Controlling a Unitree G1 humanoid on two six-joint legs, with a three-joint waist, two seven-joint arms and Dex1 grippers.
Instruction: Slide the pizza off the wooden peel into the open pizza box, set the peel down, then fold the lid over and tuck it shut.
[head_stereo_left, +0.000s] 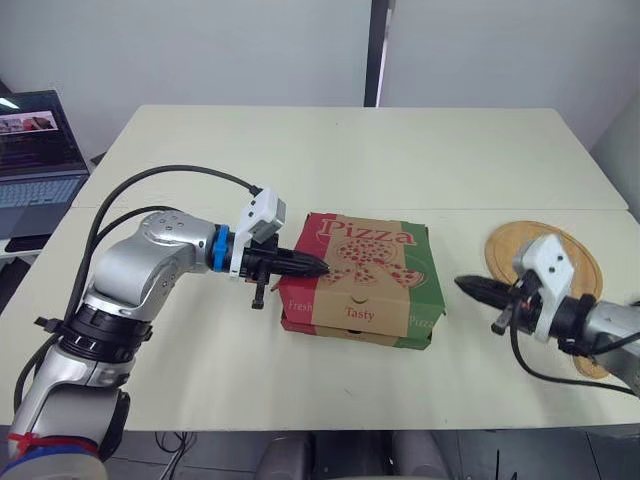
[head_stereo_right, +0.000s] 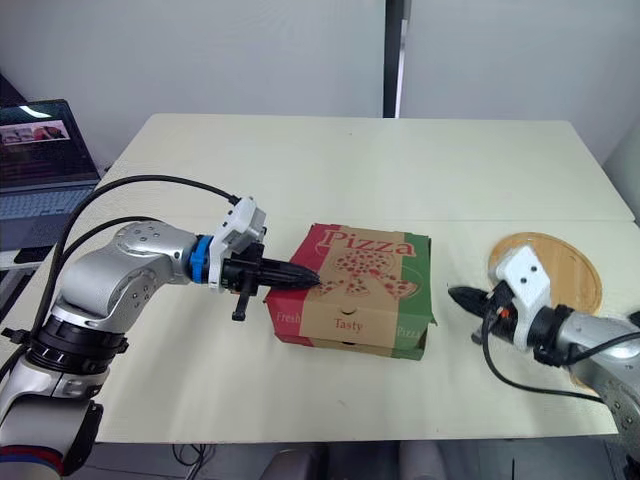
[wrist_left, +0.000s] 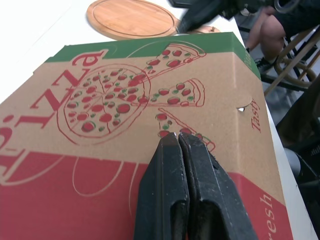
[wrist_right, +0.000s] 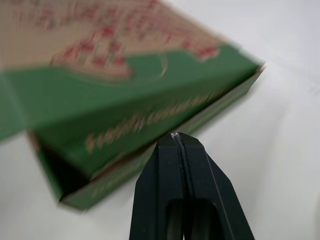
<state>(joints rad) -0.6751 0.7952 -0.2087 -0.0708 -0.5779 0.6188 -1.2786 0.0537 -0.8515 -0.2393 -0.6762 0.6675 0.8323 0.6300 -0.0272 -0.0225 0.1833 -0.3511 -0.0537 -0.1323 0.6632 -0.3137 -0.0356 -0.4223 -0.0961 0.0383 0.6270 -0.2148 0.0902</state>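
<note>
Left wrist view first: the left pincer (wrist_left: 178, 136) is clenched tight, both black fingers (wrist_left: 162, 195) pressed together with nothing between them. The tips sit on the printed lid of the pizza box (wrist_left: 130, 100), close to its red edge. From the head camera it looks like touching, maybe pressing down, though I can't swear how hard.

Going outward, the box lies flat on the worktop (head_stereo_left: 400, 160) with the lid folded over. The red side is toward the left arm, the green side toward the right arm, and the front flap with "Tasty" faces the robot. So the box sits between the two arms and looks a bit wider than deep, with the wide way running roughly side to side. The left arm is clearly the nearer one, since it's on the lid. The right pincer (head_stereo_left: 467, 286) is closed up too, holding nothing, pointing at the green side and just apart from it.

Right wrist view shows that green side gaping a bit at the corner. My guess is the tuck isn't fully done and that side needs a push inward.

The wooden peel (head_stereo_left: 512, 243) lies bare on the worktop behind the right arm, not touching the box. I reckon the pizza is inside, but I can't see it.
</note>
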